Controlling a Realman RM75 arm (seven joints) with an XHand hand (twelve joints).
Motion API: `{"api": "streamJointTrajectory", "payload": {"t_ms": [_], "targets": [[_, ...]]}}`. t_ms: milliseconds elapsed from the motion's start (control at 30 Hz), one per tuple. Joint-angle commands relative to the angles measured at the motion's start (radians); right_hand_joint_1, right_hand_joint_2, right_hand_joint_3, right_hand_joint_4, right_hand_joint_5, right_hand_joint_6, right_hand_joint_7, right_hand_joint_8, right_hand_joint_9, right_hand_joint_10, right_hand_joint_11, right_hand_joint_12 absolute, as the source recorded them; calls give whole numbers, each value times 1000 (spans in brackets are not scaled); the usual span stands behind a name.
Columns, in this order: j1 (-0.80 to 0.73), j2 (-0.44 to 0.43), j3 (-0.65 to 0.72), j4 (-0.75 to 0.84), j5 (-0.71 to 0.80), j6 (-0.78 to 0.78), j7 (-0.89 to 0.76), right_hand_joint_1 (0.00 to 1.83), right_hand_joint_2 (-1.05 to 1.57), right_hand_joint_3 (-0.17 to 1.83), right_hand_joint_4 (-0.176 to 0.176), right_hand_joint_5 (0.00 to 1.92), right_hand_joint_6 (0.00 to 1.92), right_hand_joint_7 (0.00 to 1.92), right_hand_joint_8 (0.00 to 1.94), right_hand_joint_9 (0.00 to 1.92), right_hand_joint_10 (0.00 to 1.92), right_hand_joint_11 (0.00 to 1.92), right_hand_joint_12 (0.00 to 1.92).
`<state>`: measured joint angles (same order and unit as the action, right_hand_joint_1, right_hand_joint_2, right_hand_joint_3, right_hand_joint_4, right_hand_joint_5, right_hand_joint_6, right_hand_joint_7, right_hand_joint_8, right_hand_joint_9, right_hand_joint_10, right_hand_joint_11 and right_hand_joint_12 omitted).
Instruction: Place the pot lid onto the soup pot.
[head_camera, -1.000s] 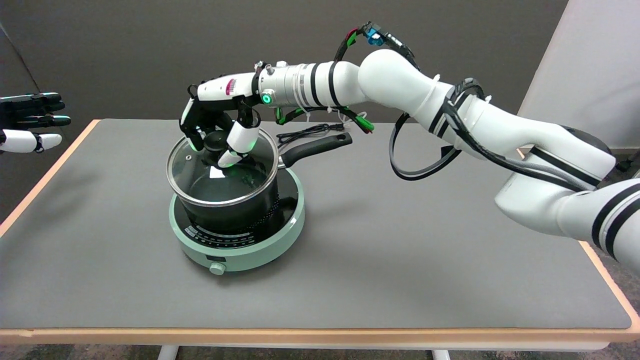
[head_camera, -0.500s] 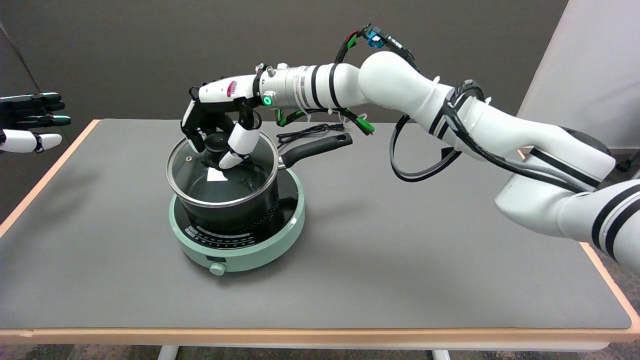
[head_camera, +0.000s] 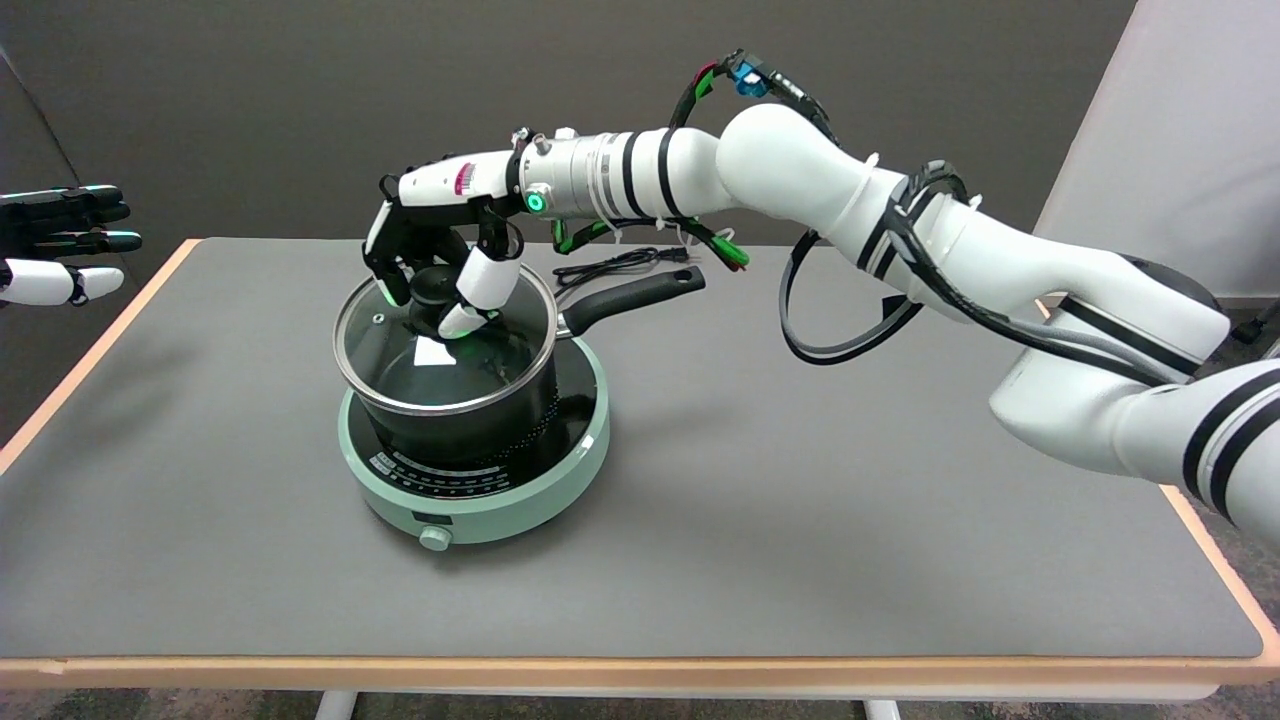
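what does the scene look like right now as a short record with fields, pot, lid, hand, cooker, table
soup pot: black, stands on the cooker, long black handle pointing toward the picture's upper right
pot lid: glass with a metal rim, sits on the pot's rim and looks level
lid knob: black, on top of the lid's middle
right hand: above the lid, fingers curled around the knob
cooker: round, pale green, dial at the front
cord: black, on the table behind the pot's handle
table: grey top, light wooden edge
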<state>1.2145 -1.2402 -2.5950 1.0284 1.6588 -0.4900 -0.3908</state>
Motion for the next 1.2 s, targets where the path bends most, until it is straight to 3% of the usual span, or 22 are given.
{"api": "streamJointTrajectory", "payload": {"t_ms": [33, 267, 533, 1167, 1200], "targets": [[1, -2, 1, -3, 0, 0, 0, 1358, 814, 740, 176, 750, 981, 877, 1399, 797, 1696, 651, 1577], [-3, -2, 1, -3, 0, 0, -4, 1348, 921, 506, 176, 786, 880, 869, 1309, 825, 1561, 674, 1584], [-2, -3, 1, -5, -2, 0, -8, 1347, 961, 421, 176, 781, 859, 866, 1283, 825, 1465, 664, 1622], [-1, 0, 3, -8, -2, 0, -8, 1344, 1003, 335, 176, 773, 832, 860, 1261, 819, 1394, 636, 1671], [-1, 0, 3, -8, -2, 0, -8, 1290, 960, 453, 176, 770, 829, 863, 1151, 802, 1378, 594, 1714]]}}
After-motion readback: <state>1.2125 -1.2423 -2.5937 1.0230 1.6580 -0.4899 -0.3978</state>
